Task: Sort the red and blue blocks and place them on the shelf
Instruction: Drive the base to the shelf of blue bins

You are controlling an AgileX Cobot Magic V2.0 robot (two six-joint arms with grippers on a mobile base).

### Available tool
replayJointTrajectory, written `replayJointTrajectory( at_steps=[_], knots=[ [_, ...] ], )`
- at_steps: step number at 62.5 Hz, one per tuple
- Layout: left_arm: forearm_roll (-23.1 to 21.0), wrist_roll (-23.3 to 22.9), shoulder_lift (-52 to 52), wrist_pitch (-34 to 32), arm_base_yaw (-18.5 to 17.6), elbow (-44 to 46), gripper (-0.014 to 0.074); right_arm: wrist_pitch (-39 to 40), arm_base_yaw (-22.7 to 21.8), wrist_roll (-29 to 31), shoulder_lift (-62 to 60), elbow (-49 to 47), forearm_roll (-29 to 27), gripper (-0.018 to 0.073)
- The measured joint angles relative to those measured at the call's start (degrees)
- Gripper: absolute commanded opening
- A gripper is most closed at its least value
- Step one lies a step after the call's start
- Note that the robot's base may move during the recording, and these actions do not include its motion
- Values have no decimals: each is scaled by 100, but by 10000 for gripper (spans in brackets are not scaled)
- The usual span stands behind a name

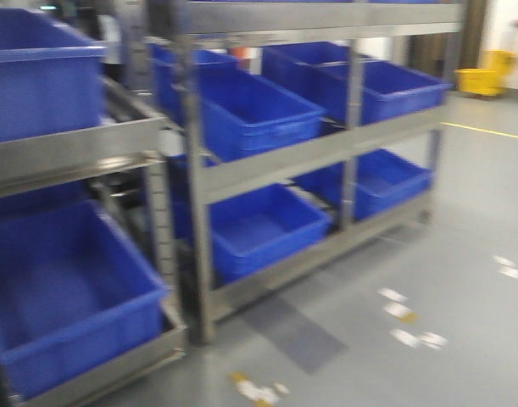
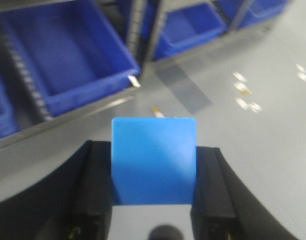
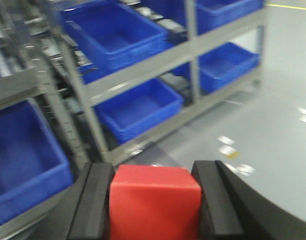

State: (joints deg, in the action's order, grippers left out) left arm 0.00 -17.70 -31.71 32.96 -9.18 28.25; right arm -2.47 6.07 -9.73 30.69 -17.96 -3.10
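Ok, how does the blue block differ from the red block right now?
The blue block is sky blue and sits in the left end effector; the red block is bright red, in the right end effector. The blue block pokes out past its fingertips, while the red block ends about level with its own. Both are plain cubes, clamped, not yet on the shelf.

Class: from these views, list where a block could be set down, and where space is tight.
Free: the bare bottoms of the blue bins, each walled by its own sides; and the grey floor in front of the shelf, beside the white scraps. Crowded: the gaps between bins and shelf uprights.
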Motion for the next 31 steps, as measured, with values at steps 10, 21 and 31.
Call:
replayJointTrajectory(
  at_steps=[10, 21, 31],
  knots=[
    [0, 0, 0, 0, 0, 0, 123, 0, 0, 0, 0, 0, 0, 56],
    [0, 0, 0, 0, 0, 0, 123, 0, 0, 0, 0, 0, 0, 56],
    [0, 0, 0, 0, 4, 0, 123, 0, 0, 0, 0, 0, 0, 56]
  ],
)
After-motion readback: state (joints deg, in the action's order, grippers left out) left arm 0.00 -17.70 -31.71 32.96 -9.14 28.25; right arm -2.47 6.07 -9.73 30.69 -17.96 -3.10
